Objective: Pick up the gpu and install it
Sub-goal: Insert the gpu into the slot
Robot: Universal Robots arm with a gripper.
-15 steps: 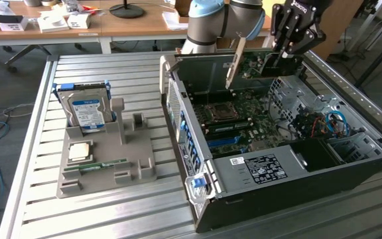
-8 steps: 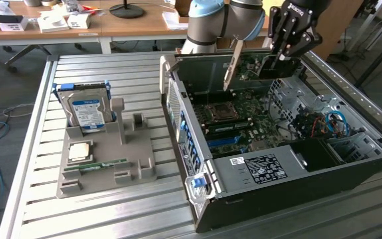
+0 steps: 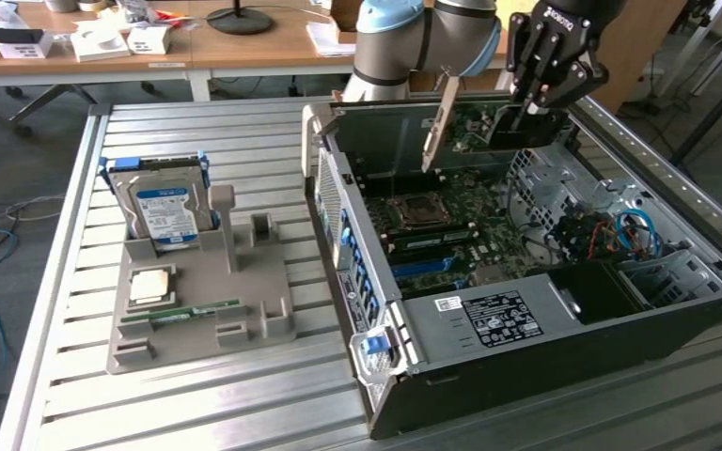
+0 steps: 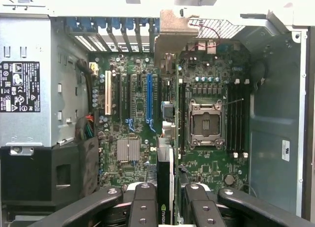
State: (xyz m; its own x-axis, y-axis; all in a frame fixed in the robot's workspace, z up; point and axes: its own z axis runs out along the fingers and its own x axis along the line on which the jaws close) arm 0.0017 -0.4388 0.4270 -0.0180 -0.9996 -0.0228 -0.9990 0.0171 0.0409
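The gripper [image 3: 532, 105] is clamped on the graphics card [image 3: 518, 133], which stands on edge above the green circuit board [image 3: 462, 225] in the open metal computer case [image 3: 662, 310]. The card's long axis runs level toward the exterior view's left (a thin, flat, dark slab).

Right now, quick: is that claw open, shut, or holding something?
Gripper: closed on the gpu, holding it edge-on over the open case.
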